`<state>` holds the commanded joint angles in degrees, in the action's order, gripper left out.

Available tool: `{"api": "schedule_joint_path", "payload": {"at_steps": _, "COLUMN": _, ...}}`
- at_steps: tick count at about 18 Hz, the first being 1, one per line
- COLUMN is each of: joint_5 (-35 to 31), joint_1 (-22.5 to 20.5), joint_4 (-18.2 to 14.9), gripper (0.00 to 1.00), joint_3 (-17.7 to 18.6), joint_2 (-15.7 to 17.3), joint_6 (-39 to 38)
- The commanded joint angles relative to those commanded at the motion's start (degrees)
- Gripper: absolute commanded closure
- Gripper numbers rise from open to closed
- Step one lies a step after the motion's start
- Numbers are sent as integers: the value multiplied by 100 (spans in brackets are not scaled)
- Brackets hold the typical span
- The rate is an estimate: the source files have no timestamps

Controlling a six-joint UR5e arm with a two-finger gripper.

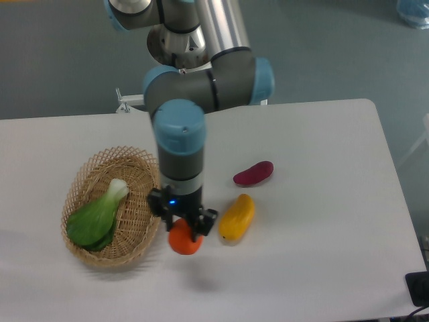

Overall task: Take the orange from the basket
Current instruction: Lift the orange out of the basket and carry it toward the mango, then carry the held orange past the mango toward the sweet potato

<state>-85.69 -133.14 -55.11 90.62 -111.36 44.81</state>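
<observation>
The orange (184, 243) is a small round bright fruit held between the fingers of my gripper (183, 235). It hangs just past the right rim of the basket (137, 231), over the white table, with a faint shadow below it. The gripper is shut on the orange, and its body hides the fruit's top. The basket is tan woven wicker and lies at the left of the table.
A green bok choy (97, 216) lies in the basket. A yellow mango-like fruit (236, 217) lies just right of the gripper. A purple-red oblong vegetable (253, 173) lies behind it. The table's front edge runs below.
</observation>
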Motion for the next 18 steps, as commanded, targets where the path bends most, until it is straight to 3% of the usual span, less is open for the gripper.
{"api": "schedule_joint_path", "payload": {"at_steps": 6, "joint_5": -159, "joint_1": -677, "joint_4": 9, "gripper": 55, "joint_3": 9, "joint_2": -44, "joint_6": 1115}}
{"api": "schedule_joint_path", "payload": {"at_steps": 13, "joint_5": -449, "joint_1": -1003, "joint_4": 26, "gripper": 55, "joint_3": -158, "joint_2": -237, "joint_6": 1960}}
{"api": "schedule_joint_path", "payload": {"at_steps": 18, "joint_5": -651, "joint_1": -1231, "joint_4": -44, "gripper": 55, "joint_3": -483, "joint_2": -466, "joint_6": 2532}}
